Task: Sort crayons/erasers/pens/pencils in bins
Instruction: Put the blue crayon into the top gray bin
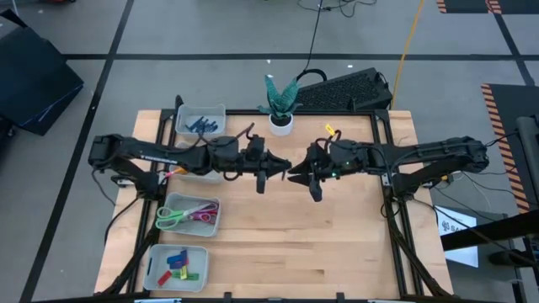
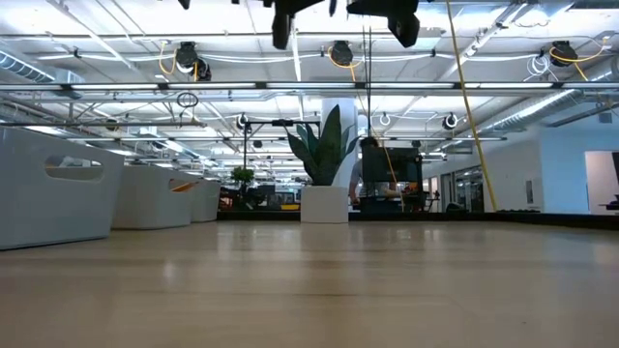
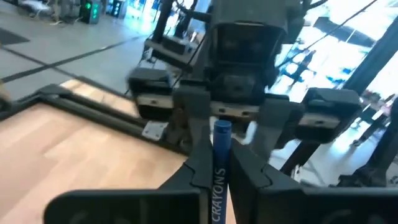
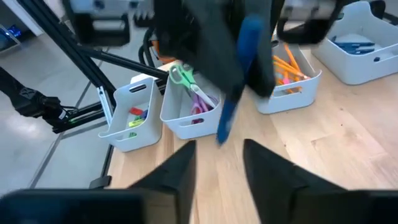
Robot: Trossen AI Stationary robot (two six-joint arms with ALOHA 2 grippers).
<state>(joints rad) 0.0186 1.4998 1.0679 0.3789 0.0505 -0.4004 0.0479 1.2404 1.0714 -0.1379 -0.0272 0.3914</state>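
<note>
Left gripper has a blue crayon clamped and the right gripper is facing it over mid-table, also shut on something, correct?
Not quite. The right gripper is open and holds nothing; the right wrist view shows its fingers spread apart. The rest stands: the left gripper is shut on the blue crayon, and the two face each other over mid-table.

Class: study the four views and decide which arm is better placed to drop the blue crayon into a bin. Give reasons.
Left. The left gripper is shut on the blue crayon, and the bins lie on its side. The right gripper is open and empty.
</note>
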